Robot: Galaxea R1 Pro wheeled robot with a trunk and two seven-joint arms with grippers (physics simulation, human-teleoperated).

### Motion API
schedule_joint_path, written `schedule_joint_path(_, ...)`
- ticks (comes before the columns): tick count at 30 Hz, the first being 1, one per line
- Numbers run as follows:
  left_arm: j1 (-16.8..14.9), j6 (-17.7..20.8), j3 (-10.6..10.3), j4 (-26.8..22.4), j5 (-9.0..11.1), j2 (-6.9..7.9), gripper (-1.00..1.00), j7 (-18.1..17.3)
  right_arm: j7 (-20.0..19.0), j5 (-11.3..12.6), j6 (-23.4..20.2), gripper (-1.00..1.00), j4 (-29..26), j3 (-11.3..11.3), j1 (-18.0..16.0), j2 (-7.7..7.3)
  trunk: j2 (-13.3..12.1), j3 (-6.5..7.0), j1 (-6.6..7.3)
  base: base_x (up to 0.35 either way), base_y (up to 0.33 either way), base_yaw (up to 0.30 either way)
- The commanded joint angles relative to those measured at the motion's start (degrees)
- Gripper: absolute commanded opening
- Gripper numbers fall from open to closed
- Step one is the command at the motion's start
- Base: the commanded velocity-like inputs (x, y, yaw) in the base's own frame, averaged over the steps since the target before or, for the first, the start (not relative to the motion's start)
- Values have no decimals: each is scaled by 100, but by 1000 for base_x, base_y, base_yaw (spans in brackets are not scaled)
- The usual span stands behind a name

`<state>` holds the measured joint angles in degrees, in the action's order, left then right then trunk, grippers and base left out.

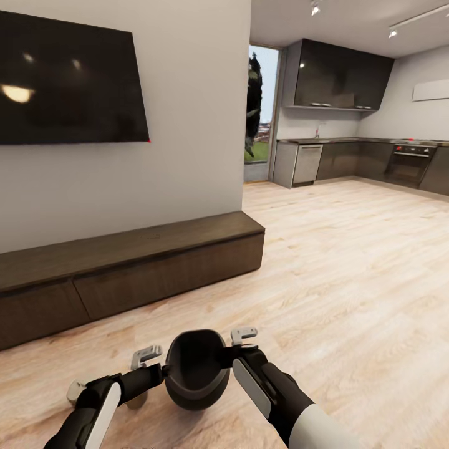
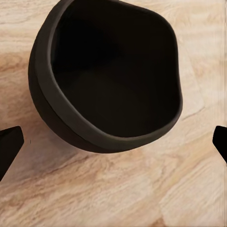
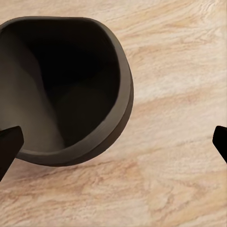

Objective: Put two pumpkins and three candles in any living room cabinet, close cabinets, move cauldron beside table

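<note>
Low centre of the head view: dark, round-bellied, matte cauldron point(image 1: 196, 374) between left gripper point(image 1: 144, 357) and right gripper point(image 1: 244, 337). Fingers spread wide, holding nothing (likely heavy, rigid). Best clasped from both sides under the rim.

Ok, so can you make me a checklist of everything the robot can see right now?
Surface: pale wood floor.
Job's things: dark cauldron between both arms, inside looks empty; cabinet along the wall, drawer fronts shut.
Clutter: a small pale object by the left arm, too hidden to name.
Grippers: left gripper and right gripper open, flanking the cauldron; contact unclear.
Cables: nothing seen.
Surroundings: TV above the cabinet; kitchen beyond.
</note>
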<state>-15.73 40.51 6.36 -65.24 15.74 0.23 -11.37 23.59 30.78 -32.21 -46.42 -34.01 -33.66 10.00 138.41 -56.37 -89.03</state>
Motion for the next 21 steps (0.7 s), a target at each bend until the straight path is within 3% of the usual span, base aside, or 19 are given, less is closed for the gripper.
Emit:
schedule_joint_path(1, 0, -2, -1, -2, -5, -33, 100, 1, -1, -1, 3, 100, 2, 0, 0, 0, 42, -18, -23, 0, 0, 0)
schedule_joint_path(8, 0, -6, -19, -11, -10, -89, 100, 4, -3, -2, 24, 100, 22, 0, 0, 0, 42, -18, -23, 0, 0, 0)
schedule_joint_path(12, 0, -7, -267, -9, -17, -86, 100, 12, -4, -5, 35, 100, 79, 0, 0, 0, 42, -18, -23, 33, 18, 0)
schedule_joint_path(21, 0, -7, -360, -6, -25, -85, 100, 17, -4, -11, 39, 100, 123, 0, 0, 0, 42, -18, -23, 70, 34, 0)
